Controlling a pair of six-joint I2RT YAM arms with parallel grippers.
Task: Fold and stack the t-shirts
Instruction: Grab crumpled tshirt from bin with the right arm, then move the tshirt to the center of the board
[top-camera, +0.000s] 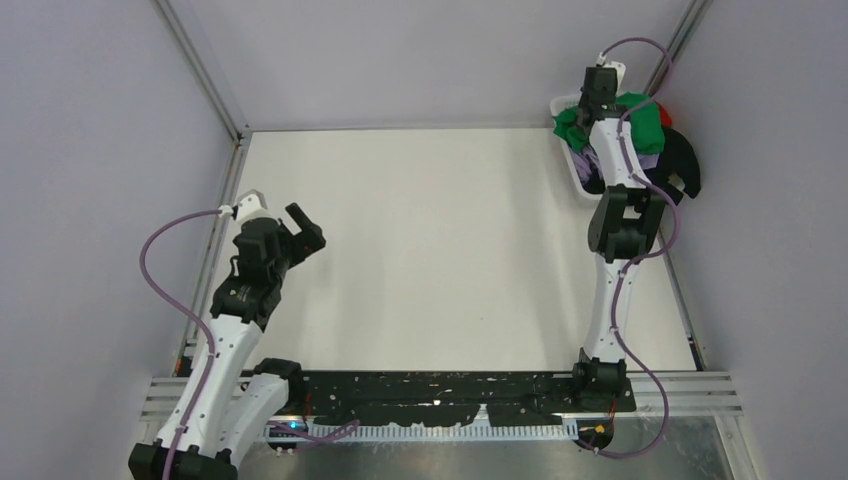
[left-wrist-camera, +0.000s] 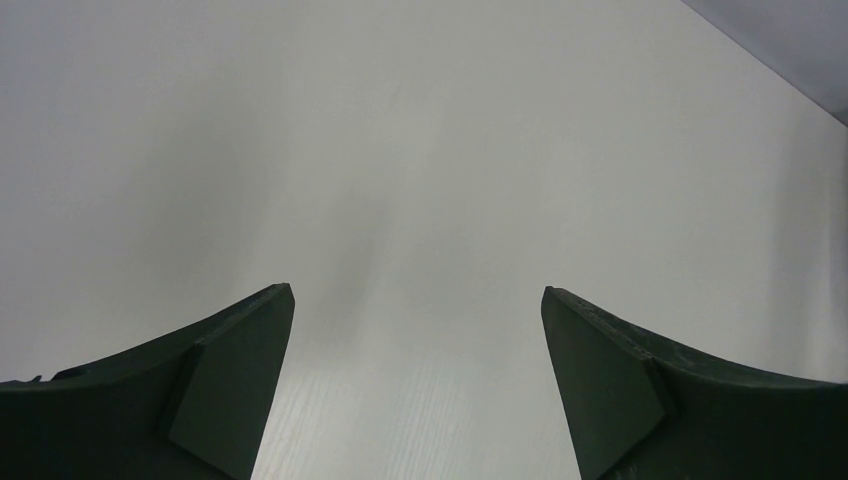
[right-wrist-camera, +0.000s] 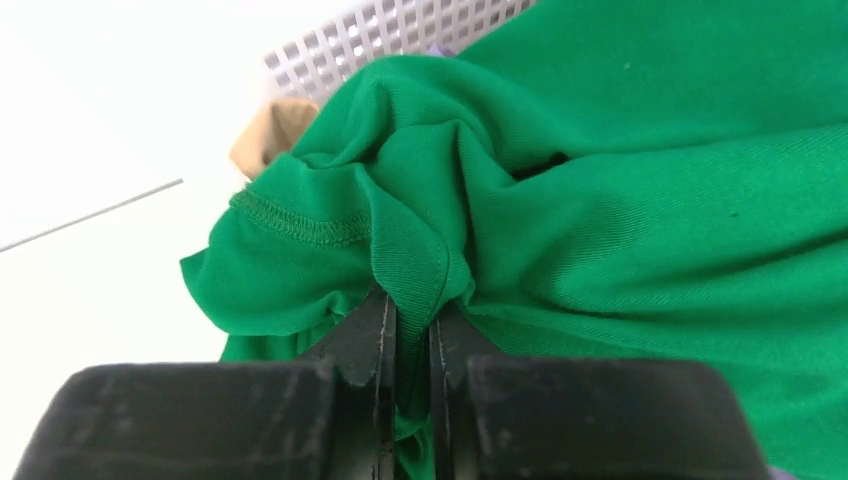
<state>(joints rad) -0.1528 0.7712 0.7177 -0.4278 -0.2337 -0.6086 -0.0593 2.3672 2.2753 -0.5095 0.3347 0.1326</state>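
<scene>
White tabletop (top-camera: 430, 250) lies between pale grey walls (top-camera: 100, 150), with two arms bolted at its near edge. The right gripper (right-wrist-camera: 412, 335) is reached out to the far right corner. Its two fingers are pressed almost together on a bunched fold of the green t-shirt (right-wrist-camera: 620, 180), and the cloth rises straight out from between them. A stitched hem curves just left of the fingers. Beyond the fold, past the fingertips, stands one white lattice basket (right-wrist-camera: 400, 30), with a tan scrap (right-wrist-camera: 265, 135) at its corner; I cannot tell what that is. From above, the heap under and around this gripper shows four colours: the green, plus a red shirt (top-camera: 665, 115), a black shirt (top-camera: 685, 160) hanging over the basket's outer side, and a lilac shirt (top-camera: 650, 160). How many garments lie beneath cannot be counted. The left gripper (left-wrist-camera: 416, 291) hangs well apart from all this, its two fingers spread wide over bare table, holding nothing.
</scene>
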